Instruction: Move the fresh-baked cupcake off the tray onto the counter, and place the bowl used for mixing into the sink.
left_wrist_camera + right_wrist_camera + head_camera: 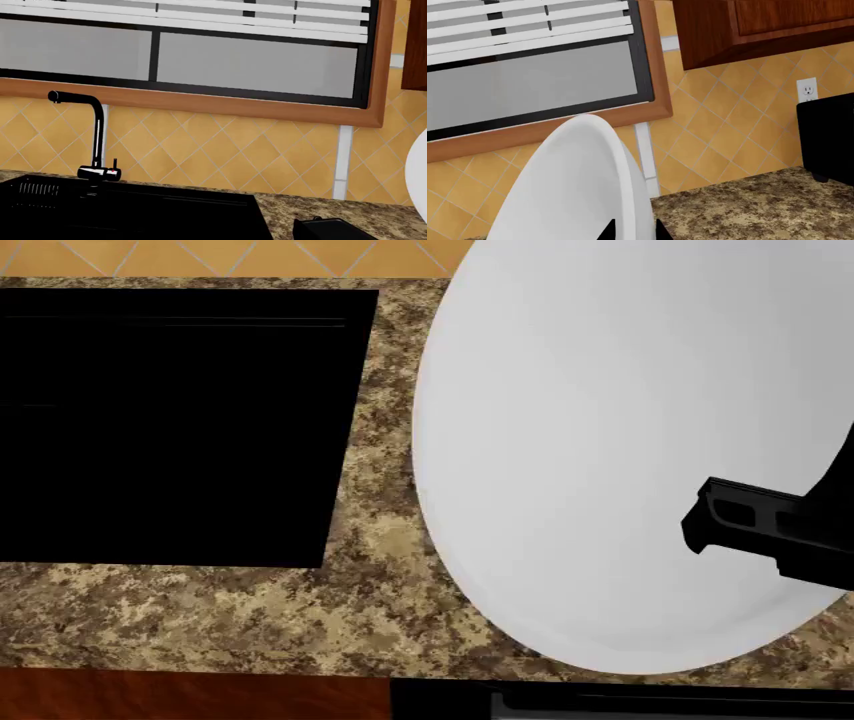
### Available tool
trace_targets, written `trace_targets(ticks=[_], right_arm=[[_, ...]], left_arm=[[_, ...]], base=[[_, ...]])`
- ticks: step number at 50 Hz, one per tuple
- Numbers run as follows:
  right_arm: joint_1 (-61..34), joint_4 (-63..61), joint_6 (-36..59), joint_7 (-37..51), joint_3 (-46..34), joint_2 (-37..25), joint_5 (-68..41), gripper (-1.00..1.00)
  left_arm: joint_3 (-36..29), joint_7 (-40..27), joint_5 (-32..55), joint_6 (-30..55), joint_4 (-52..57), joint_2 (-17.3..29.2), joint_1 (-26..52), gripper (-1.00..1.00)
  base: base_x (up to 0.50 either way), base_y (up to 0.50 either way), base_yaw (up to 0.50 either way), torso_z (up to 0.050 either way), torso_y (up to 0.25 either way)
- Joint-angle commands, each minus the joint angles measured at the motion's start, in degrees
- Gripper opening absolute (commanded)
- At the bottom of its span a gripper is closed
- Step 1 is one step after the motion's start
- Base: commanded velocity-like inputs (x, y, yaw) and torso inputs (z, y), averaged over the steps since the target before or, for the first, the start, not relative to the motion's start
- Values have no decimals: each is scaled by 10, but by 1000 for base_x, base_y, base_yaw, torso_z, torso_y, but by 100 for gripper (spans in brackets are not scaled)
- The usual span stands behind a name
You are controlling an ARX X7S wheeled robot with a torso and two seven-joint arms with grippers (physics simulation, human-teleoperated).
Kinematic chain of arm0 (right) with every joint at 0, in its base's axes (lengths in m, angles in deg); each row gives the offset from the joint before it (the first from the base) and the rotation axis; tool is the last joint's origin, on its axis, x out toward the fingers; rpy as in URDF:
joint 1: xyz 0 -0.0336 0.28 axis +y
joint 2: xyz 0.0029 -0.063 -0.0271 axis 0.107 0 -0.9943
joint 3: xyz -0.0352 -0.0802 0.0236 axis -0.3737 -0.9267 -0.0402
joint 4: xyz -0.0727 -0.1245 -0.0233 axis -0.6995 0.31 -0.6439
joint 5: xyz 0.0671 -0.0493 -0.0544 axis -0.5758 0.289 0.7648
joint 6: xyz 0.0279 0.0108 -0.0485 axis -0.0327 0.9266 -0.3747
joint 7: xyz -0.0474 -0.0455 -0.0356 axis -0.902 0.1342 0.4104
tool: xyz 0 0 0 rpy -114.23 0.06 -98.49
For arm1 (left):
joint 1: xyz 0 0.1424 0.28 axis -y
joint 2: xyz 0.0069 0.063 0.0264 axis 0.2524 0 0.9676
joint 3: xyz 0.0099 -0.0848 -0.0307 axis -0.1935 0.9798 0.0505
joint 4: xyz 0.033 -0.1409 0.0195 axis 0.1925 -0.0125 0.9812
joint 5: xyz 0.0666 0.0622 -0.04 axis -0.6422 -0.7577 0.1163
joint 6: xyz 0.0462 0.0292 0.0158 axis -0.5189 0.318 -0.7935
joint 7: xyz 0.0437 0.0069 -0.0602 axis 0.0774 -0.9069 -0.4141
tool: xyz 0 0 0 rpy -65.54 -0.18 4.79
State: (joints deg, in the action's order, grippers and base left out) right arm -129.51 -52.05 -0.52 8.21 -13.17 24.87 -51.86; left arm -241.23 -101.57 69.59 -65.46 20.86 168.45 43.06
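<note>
Your right tool pinched the large plain white round bowl, tilted beside the glossy black sink on the speckled granite desk.

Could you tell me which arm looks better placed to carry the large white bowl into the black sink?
Right, probably: its gripper already overlaps the large white round bowl, with the rim between its jaws in the wrist view. The black rectangular sink lies beside it.
</note>
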Motion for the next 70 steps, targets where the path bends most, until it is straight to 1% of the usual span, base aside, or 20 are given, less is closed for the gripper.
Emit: trace_targets(ticks=[1,12,15,20,26,42,45,62,70], right_arm=[[1,1,8,-19,-2,8,22,-100],[-12,10,15,-21,-34,15,36,-100],[-14,14,19,-21,-44,16,41,-100],[-15,21,30,-36,-63,30,67,-100],[-24,25,35,-32,-77,28,72,-100],[-17,16,27,-35,-72,22,68,-100],[-6,17,26,-44,-65,25,74,-100],[-14,24,26,-48,-83,31,88,-100],[2,26,23,-66,-73,35,104,-100]], left_arm=[[8,-14,-4,13,13,0,0,100],[9,-7,-6,2,3,0,-7,100],[5,-8,-13,-9,-3,0,-14,100],[11,-6,-4,0,-1,0,-11,100],[15,-6,-2,4,3,0,-12,100],[10,-17,-24,-5,0,0,-28,100],[10,-16,-22,-9,-2,0,-29,100],[21,-18,-14,-5,-1,0,-29,100],[20,-22,-19,-6,-2,0,-35,100]], base=[[0,500,0,0,0],[19,500,0,0,0],[280,500,0,0,0],[359,442,0,0,0],[371,428,0,0,0],[371,460,0,0,2],[367,465,0,0,0],[361,483,0,0,2],[348,500,0,0,1]])
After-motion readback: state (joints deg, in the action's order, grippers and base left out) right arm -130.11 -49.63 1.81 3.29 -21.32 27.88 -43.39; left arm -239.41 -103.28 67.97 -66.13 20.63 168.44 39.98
